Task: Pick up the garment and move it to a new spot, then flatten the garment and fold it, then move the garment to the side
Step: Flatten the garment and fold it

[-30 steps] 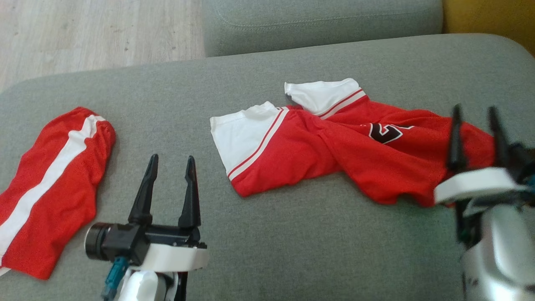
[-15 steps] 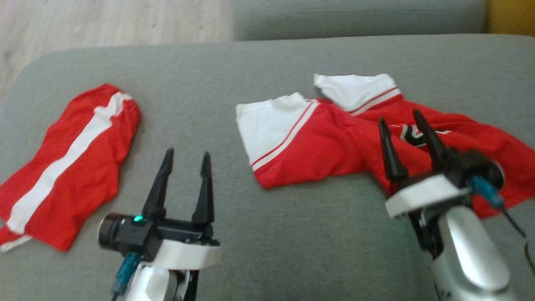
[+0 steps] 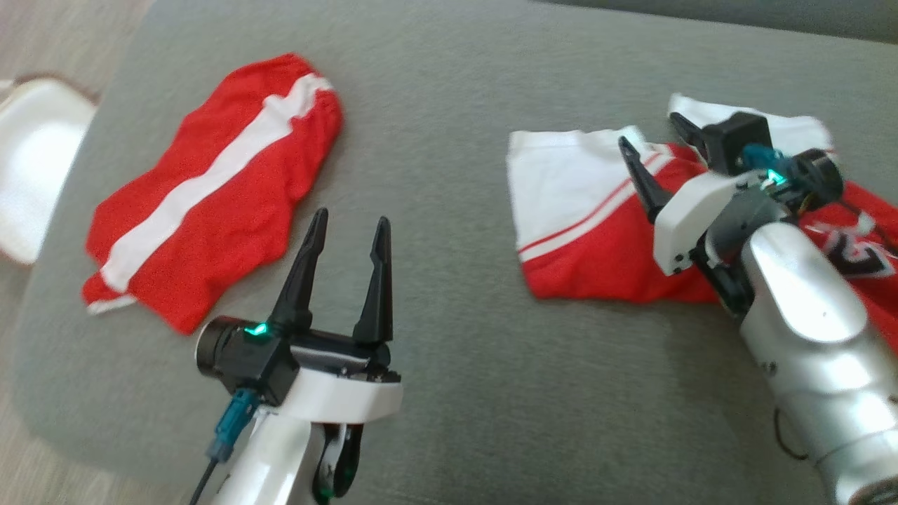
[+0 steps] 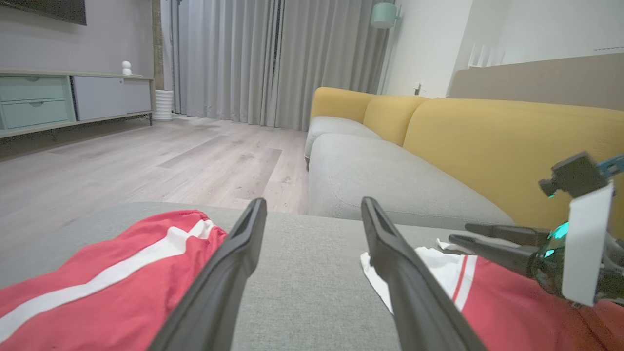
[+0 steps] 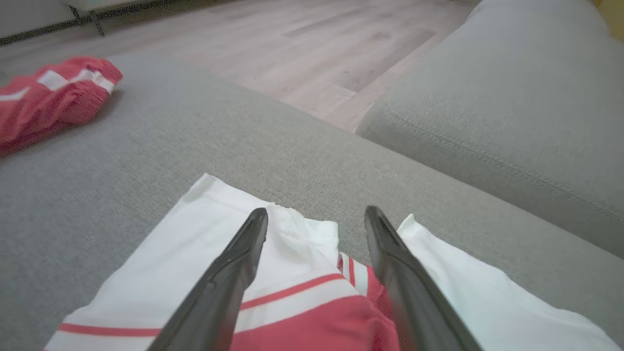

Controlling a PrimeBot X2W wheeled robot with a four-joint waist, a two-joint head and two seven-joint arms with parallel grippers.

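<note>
Two red-and-white clothing items lie on the grey cushion [image 3: 456,77]. Head view, left to right:

- 9 o'clock edge, off the cushion: white rounded object [image 3: 31,161] on the wood floor [image 3: 42,35]. Can't tell what it is.
- 10 o'clock: striped piece [image 3: 210,203], red with one white band along its length. It lies on the cushion, edges rumpled.
- 6-7 o'clock: left claw [image 3: 351,217], released, fingers spread, nothing between them. Tips point to 12 over bare cushion, clear of both items. In the left wrist view the striped piece is at 8 o'clock, bare grey fabric sits between the fingers, and a yellow sofa back [image 4: 487,136] is at 2 o'clock.
- 3 o'clock: garment [image 3: 582,231] on the right half of the cushion, well apart from the striped piece. Red body, white cuffs edged with thin red stripes. A black-and-white number print [image 3: 859,256] at its right end is partly hidden by the arm. It is wrinkled, neither flattened nor folded.
- 2 o'clock: right claw [image 3: 649,130], released and wide, grasping nothing, over the garment's white cuffs. In the right wrist view the fingers straddle the spot where the two cuffs meet, red fabric below them at 6. Can't tell whether the tips touch the cloth.
- In that same view a second grey seat [image 5: 512,97] sits beyond the cushion at 1-2 o'clock.
</note>
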